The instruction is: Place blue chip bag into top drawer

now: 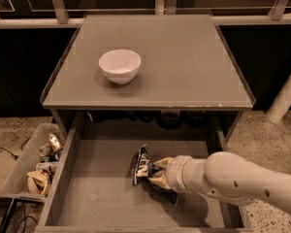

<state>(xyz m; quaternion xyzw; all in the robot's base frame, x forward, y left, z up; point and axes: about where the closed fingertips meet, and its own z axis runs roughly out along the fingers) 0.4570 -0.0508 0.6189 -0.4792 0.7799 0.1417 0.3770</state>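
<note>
The blue chip bag [141, 165] is a small dark navy crinkly bag with white lettering, upright inside the open top drawer [102, 198]. My gripper [156, 173] reaches in from the right and is opening at the bag's right side, low over the drawer's flat grey bottom. The bag's lower edge looks at or just above the drawer floor. The pale arm covers the drawer's right front part.
A white bowl [120, 66] stands on the grey cabinet top [184, 62]. A clear plastic bin of clutter [36, 161] sits on the floor left of the drawer. A pale post [286, 98] leans at the right. Dark items sit under the cabinet top behind the drawer.
</note>
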